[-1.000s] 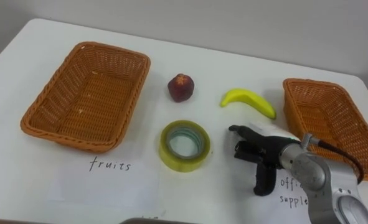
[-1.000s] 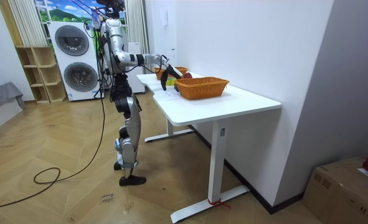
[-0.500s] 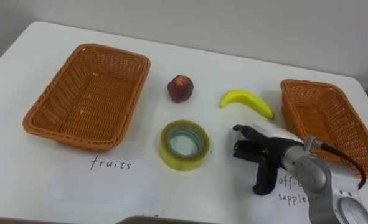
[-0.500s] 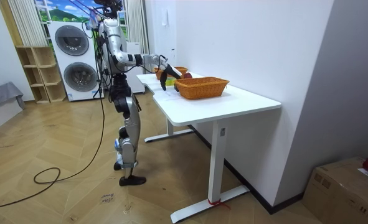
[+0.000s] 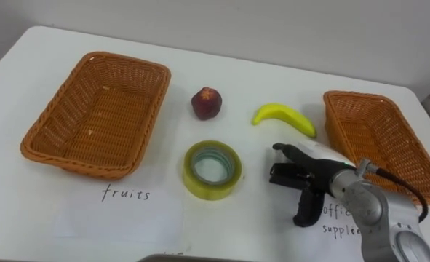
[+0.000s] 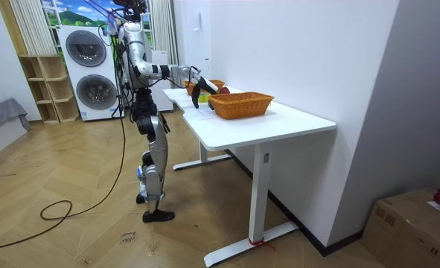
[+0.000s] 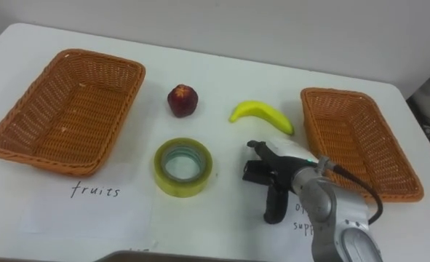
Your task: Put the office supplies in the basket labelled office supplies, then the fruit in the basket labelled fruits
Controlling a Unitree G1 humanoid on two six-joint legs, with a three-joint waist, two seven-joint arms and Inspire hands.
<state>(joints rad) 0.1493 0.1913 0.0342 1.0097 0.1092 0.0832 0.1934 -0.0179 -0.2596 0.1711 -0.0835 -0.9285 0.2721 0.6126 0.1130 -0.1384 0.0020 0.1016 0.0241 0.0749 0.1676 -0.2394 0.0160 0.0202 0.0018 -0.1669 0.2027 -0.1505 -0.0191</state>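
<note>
On the white table a red apple (image 5: 206, 102) and a yellow banana (image 5: 284, 118) lie between two wicker baskets. The big basket (image 5: 94, 109) at the left is empty and has a sheet marked fruits (image 5: 127, 193) before it. The smaller basket (image 5: 375, 138) stands at the right, also empty. A yellow tape roll (image 5: 212, 169) lies flat in the middle, near the front. My right hand (image 5: 298, 177) hovers just right of the roll, open, its dark fingers pointing left and the thumb hanging down. A white thing (image 5: 324, 153) shows right behind the hand; what it is I cannot tell.
A sheet with handwriting (image 5: 338, 222) lies under my right forearm, in front of the right basket. In the room view I stand at the long side of the white desk (image 6: 279, 123), right arm out over it, with a washing machine (image 6: 93, 71) behind me.
The whole picture has shifted a little to the left, the camera's own move. My right hand keeps about the same place and pose beside the tape roll.
</note>
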